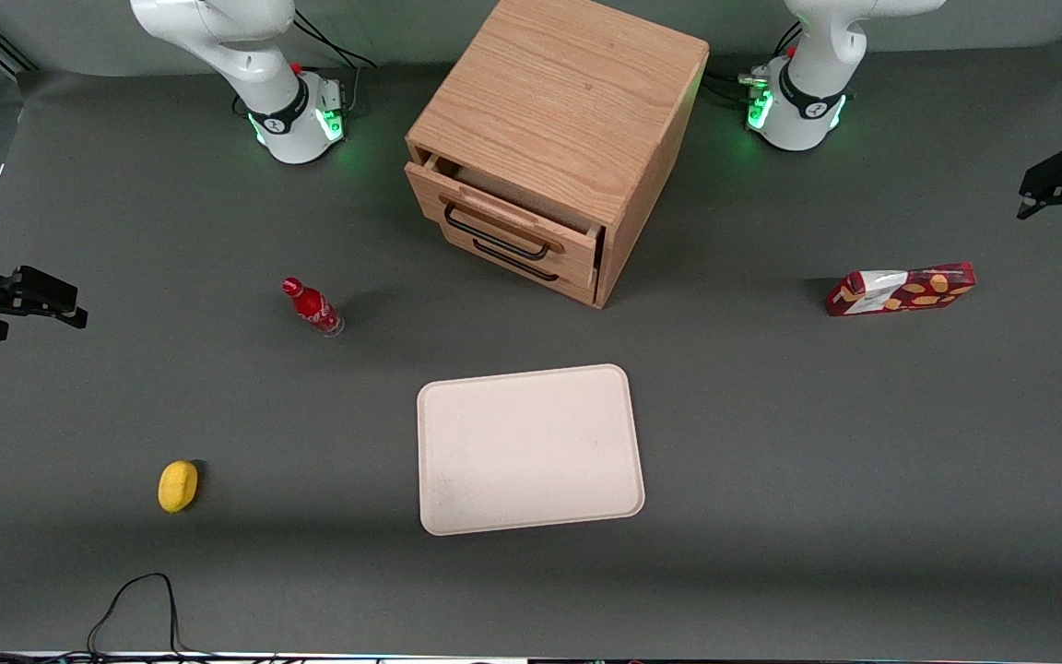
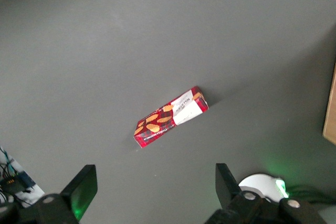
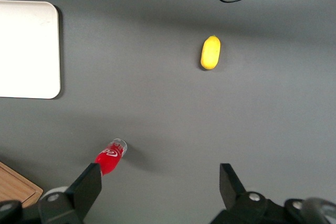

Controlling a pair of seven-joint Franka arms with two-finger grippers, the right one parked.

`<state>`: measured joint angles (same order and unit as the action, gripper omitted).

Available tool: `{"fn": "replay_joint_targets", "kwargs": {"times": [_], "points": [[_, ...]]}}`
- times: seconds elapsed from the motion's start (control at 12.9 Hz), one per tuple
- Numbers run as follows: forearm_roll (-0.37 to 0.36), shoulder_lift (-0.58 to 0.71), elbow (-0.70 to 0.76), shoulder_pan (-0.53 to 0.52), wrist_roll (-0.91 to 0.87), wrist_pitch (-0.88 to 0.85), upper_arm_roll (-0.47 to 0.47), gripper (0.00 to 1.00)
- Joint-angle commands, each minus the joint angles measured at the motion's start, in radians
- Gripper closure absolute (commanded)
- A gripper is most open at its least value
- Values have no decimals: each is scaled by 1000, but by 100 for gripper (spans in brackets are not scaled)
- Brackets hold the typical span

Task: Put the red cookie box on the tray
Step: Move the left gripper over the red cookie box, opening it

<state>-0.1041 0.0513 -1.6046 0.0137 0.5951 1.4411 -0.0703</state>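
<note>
The red cookie box [image 1: 900, 290] lies flat on the grey table toward the working arm's end, with its white patch pointing toward the cabinet. In the wrist view the red cookie box [image 2: 170, 117] lies slantwise on the table, well clear of the fingers. My gripper [image 1: 1038, 195] hangs above the table near its edge, a little farther from the front camera than the box. The gripper [image 2: 156, 187] is open, with only bare table between the fingers. The pale cream tray [image 1: 531, 449] lies mid-table, nearer the front camera, with nothing on it.
A wooden drawer cabinet [image 1: 559, 138] stands mid-table, its top drawer slightly open. A red-capped bottle [image 1: 312, 307] and a yellow lemon-like object [image 1: 178, 485] sit toward the parked arm's end. A black cable [image 1: 139, 599] loops near the front edge.
</note>
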Motion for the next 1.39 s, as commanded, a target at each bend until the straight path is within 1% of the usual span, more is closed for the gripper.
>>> {"fn": "replay_joint_targets", "kwargs": {"times": [0.0,0.15,0.23,0.46,0.7,0.85,1.08,1.32], "points": [[-10,99,-124,-1,211,44,-26,0],[23,151,-187,-3,383,65,-74,0],[32,180,-225,-4,443,73,-81,0],[32,220,-291,-5,589,105,-118,0],[32,220,-296,-1,598,105,-117,0],[29,234,-354,-1,627,152,-117,1],[15,272,-506,-3,670,286,-115,1],[15,280,-690,-6,741,489,-126,1]]}}
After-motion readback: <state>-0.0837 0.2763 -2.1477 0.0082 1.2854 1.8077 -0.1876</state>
